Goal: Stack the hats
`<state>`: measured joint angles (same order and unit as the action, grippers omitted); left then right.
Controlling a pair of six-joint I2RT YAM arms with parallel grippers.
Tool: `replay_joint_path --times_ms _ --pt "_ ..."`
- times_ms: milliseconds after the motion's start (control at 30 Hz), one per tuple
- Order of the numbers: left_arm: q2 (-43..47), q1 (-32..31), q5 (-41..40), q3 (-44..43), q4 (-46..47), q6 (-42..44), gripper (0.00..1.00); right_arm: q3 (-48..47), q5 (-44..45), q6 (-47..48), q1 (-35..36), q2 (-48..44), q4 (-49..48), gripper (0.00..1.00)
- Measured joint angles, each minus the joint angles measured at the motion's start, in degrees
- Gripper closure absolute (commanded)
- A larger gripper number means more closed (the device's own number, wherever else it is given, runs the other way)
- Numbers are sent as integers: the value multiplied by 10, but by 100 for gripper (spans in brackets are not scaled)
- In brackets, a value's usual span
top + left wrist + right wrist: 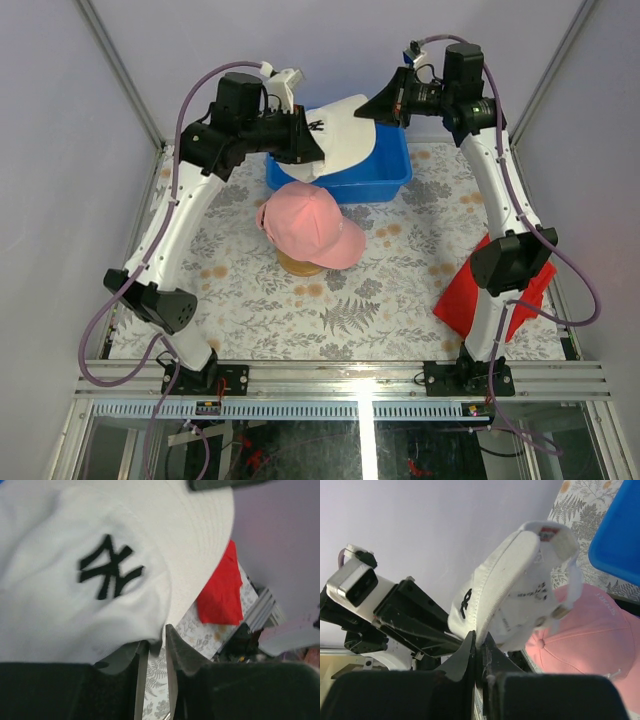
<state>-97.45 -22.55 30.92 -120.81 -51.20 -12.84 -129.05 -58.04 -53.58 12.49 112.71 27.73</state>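
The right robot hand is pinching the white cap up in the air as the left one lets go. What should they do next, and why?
Probably carry the white fabric baseball cap toward the pink fabric baseball cap and lower it on top. The left gripper is letting go and the right gripper is shut on it above the blue plastic bin, and nothing lies on the pink one yet.

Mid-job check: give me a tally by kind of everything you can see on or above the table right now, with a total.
Caps: 2 (white cap, pink cap)
Wooden dome: 1, under the pink cap
Blue bin: 1, its inside hidden by the white cap
Red cloth: 1
Total: 5
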Motion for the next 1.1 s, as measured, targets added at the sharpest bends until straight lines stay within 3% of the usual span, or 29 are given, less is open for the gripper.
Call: replay_joint_path --times_ms 100,233,367,500,633,833,1100 --pt "10 4 -55 14 13 -24 52 21 0 3 0 -4 -11 100" --pt "98 68 -121 150 104 -100 37 84 5 -2 -6 -21 -43 100" --pt "216 173 -168 294 180 -187 36 154 13 -38 -21 -53 -104 100" --pt "267 207 -185 334 198 -234 36 181 24 -81 -33 -75 -172 100" --pt "277 214 -165 384 215 -267 41 201 41 -142 -37 -90 -259 100" --pt "274 220 -118 500 207 -286 41 204 54 -230 -37 -90 -364 100" --pt "228 242 -64 533 194 -245 38 186 55 -270 -43 -90 -385 100"
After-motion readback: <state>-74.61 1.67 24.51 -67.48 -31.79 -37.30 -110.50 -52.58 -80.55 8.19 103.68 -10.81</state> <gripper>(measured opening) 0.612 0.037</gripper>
